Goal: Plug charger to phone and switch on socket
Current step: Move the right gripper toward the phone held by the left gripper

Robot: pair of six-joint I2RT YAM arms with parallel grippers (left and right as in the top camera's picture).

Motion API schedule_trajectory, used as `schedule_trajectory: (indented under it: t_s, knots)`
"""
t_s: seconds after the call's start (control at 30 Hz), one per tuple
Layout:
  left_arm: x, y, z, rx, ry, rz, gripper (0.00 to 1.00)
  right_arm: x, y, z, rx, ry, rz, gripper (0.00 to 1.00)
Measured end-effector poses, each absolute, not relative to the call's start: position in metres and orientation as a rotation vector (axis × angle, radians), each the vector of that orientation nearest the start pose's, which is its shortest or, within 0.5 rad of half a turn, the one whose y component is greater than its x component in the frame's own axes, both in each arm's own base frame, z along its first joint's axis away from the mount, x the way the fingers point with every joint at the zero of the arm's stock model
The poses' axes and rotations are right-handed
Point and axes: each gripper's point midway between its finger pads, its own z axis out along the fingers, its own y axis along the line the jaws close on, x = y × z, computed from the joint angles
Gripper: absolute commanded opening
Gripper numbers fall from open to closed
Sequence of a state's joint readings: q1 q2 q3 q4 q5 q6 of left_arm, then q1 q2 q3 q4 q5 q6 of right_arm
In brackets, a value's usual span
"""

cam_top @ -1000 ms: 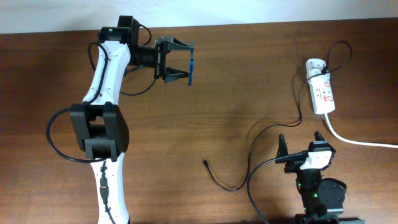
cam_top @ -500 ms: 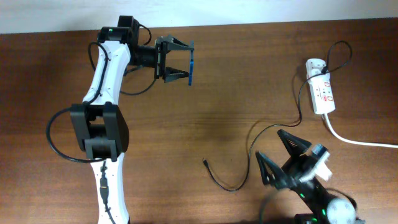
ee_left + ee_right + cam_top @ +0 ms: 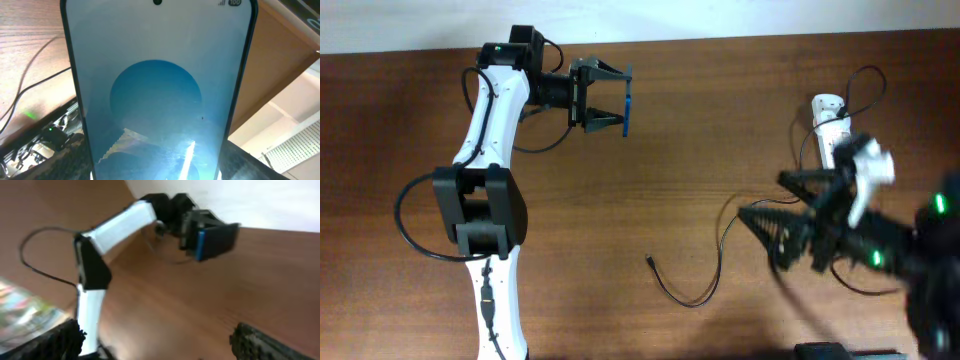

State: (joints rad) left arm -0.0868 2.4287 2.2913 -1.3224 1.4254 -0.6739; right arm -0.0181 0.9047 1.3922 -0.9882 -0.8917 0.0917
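Observation:
My left gripper [image 3: 620, 100] is shut on the phone [image 3: 626, 108], held edge-on above the far left of the table. In the left wrist view the phone's blue screen [image 3: 157, 90] fills the frame between the fingers [image 3: 157, 172]. The charger cable's black plug tip [image 3: 650, 261] lies loose on the table, and the cable loops right and up to a white adapter [image 3: 825, 103] in the socket [image 3: 830, 135]. My right gripper [image 3: 770, 205] is open, empty and blurred, above the cable left of the socket. The right wrist view shows its spread fingers [image 3: 165, 347] and the distant phone [image 3: 201, 244].
The right arm covers the lower end of the socket and its thick white cord in the overhead view. The left arm [image 3: 485, 150] runs along the table's left side. A pale wall edge [image 3: 720, 20] borders the far side of the wooden table [image 3: 700, 150].
My right arm has swung up from the front edge toward the socket, blurred by motion, its gripper open. The left arm and phone have not moved.

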Motion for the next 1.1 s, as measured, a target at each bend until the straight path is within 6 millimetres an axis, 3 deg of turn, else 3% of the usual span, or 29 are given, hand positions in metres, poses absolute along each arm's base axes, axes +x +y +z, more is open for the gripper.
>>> schedule_trajectory:
  t_s: [0.1, 0.2, 0.27, 0.33, 0.43, 0.5, 0.63, 0.67, 0.7, 0.87, 1.1]
  knots:
    - [0.465, -0.211, 0.214, -0.665, 2.660, -2.256, 0.77, 0.227, 0.149, 0.404, -0.494, 1.968, 1.219, 0.98]
    - [0.465, -0.211, 0.214, -0.666, 2.660, -2.255, 0.78, 0.245, 0.169, 0.382, -0.479, 2.080, 1.303, 0.99]
    - [0.465, -0.211, 0.214, -0.667, 2.661, -2.255, 0.78, 0.254, 0.197, 0.342, -0.423, 2.310, 1.137, 0.98]
    - [0.465, -0.211, 0.214, -0.665, 2.661, -2.254, 0.77, 0.257, 0.208, 0.325, -0.381, 2.449, 0.951, 0.98]
    - [0.465, -0.211, 0.214, -0.667, 2.661, -2.254, 0.77, 0.298, 0.219, 0.315, -0.213, 2.552, 0.561, 0.98]
    - [0.465, -0.211, 0.214, -0.664, 2.660, -2.254, 0.77, 0.330, 0.237, 0.306, -0.146, 2.543, 0.412, 0.99]
    - [0.465, -0.211, 0.214, -0.666, 2.661, -2.255, 0.77, 0.370, 0.273, 0.291, -0.120, 2.482, 0.370, 0.96]
    - [0.465, -0.211, 0.214, -0.666, 2.661, -2.255, 0.77, 0.377, 0.279, 0.285, -0.109, 2.474, 0.364, 0.86]
    - [0.465, -0.211, 0.214, -0.666, 2.661, -2.255, 0.77, 0.382, 0.281, 0.285, -0.094, 2.461, 0.368, 0.85]
    - [0.464, -0.211, 0.214, -0.688, 2.668, -2.258, 0.77, 0.396, 0.281, 0.290, -0.035, 2.377, 0.269, 0.85]
    - [0.462, -0.213, 0.213, -0.693, 2.677, -2.260, 0.77, 0.407, 0.296, 0.248, -0.060, 2.401, 0.120, 0.81]
